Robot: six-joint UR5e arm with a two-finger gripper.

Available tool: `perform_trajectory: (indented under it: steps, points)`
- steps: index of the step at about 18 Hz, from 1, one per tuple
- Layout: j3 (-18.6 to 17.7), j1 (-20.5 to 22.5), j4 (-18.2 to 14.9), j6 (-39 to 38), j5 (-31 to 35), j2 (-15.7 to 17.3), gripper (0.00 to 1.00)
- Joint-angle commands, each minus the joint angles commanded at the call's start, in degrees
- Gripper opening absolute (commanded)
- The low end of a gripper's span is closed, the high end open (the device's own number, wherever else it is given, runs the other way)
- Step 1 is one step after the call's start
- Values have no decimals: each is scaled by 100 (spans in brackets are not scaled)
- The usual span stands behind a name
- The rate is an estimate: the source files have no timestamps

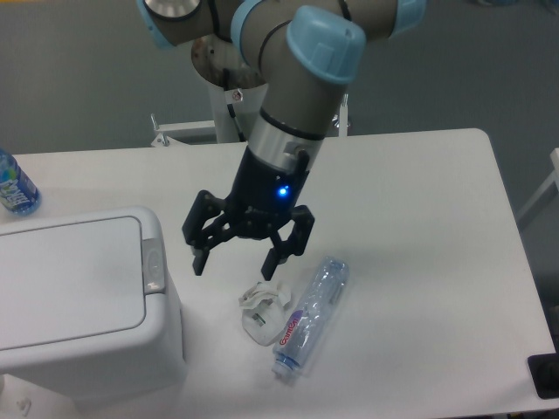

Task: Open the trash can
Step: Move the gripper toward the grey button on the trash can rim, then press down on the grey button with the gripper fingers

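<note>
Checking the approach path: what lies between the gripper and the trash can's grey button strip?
Nothing, in the fixed camera view: only bare table separates the open gripper from the button strip of the trash can. The crumpled wrapper lies below the gripper.

We see bare table point(419, 201) between our spread gripper point(234, 266) and the trash can point(83, 297); crumpled paper point(262, 310) and a lying bottle point(312, 314) crowd the space beneath us.

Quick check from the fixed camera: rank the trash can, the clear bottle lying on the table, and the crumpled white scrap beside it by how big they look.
1. trash can, by far the largest
2. clear bottle
3. crumpled white scrap, smallest
All three sit at similar depth, so the order looks reliable.
</note>
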Motion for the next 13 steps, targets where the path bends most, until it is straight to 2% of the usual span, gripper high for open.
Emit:
perform_trajectory:
  steps: [13]
  points:
    - [-150, -150, 18, 0, 26, 26, 100]
